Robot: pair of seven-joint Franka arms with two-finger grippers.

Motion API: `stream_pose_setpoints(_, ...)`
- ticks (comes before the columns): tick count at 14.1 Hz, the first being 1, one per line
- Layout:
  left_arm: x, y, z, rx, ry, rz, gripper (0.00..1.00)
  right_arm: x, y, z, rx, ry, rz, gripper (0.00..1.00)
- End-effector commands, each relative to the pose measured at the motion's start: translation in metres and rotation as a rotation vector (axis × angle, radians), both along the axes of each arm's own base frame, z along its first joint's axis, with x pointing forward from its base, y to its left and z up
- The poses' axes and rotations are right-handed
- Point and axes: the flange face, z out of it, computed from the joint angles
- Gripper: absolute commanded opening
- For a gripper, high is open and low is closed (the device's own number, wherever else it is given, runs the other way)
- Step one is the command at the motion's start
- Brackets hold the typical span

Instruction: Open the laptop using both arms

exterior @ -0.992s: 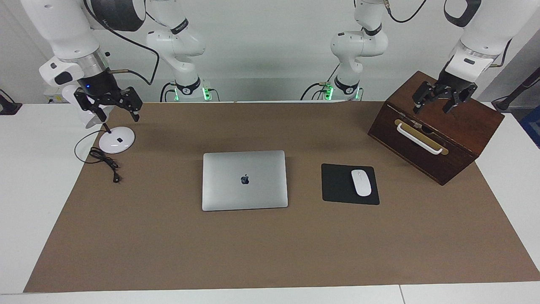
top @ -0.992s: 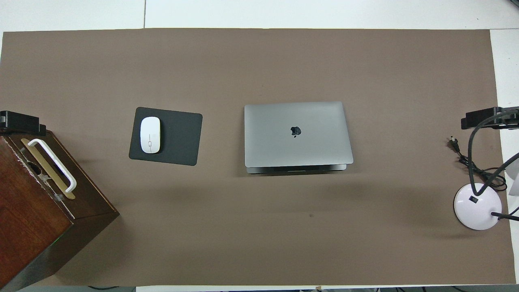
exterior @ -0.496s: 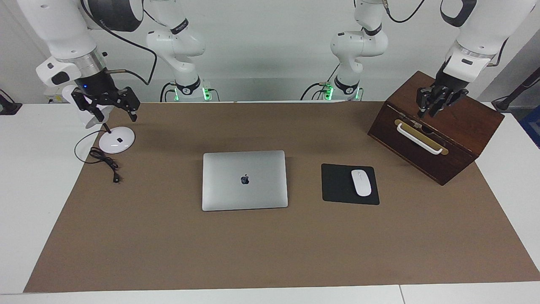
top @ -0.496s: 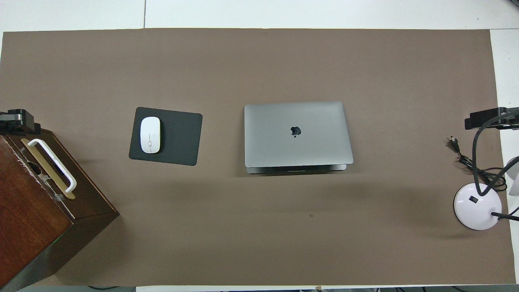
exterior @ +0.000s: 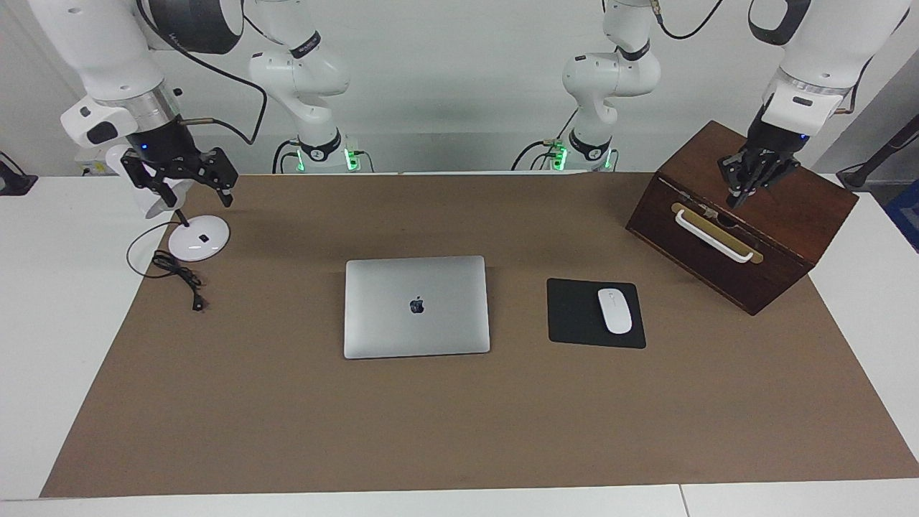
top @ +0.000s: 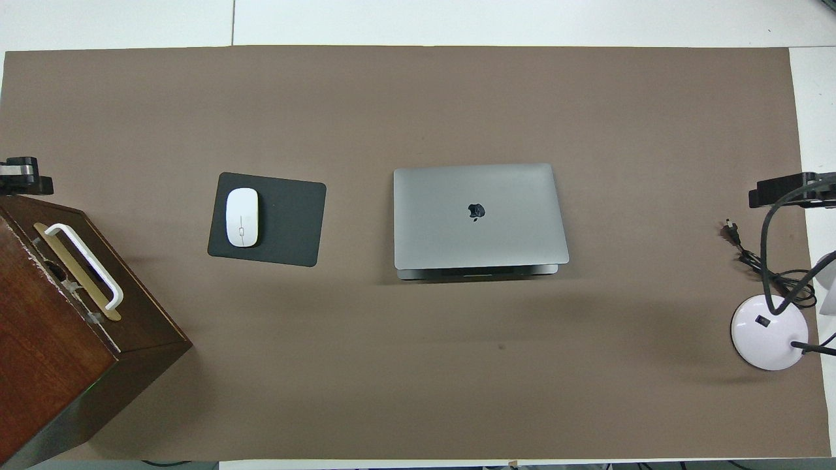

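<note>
One camera sits high across the table [exterior: 459,431], facing the robots and looking down. The other hangs above the robots' end, looking steeply down and forward. Both take in the whole brown mat [top: 418,98], half a turn apart.

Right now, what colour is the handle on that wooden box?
White, mounted on a gold-coloured plate; the handle on the wooden box shows best in the overhead view.

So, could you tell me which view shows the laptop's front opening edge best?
The overhead view: the laptop shows its base edge peeking out below the closed lid. The facing view shows only the flat lid with its logo.
</note>
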Motion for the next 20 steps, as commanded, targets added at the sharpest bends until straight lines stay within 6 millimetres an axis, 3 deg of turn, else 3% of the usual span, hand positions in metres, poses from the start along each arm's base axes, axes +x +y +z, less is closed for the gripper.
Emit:
stream_pose_setpoints(1,-0.001,0.001,-0.009,-0.011,-0.048,0.004,0.0,0.0,-0.004,-0.003,-0.015,-0.023,0.025,1.0)
stream_pose_setpoints(4,-0.001,-0.013,-0.023,-0.011,-0.052,-0.025,0.0,0.001,-0.004,-0.005,-0.016,-0.026,0.025,1.0)
stream_pose_setpoints(8,-0.024,-0.042,-0.053,-0.011,-0.093,-0.109,0.0,0.004,-0.003,-0.009,-0.019,-0.057,0.024,0.9)
stream_pose_setpoints(12,-0.057,-0.084,-0.09,-0.034,-0.183,-0.189,0.0,0.007,-0.001,-0.012,-0.017,-0.071,0.019,0.9)
stream_pose_setpoints(16,-0.105,-0.119,-0.126,-0.055,-0.255,-0.278,0.0,0.012,0.008,-0.02,0.009,-0.115,-0.042,0.91)
stream_pose_setpoints(20,-0.138,-0.143,-0.153,-0.074,-0.29,-0.336,0.0,0.009,0.05,-0.043,0.11,-0.199,-0.111,0.92)
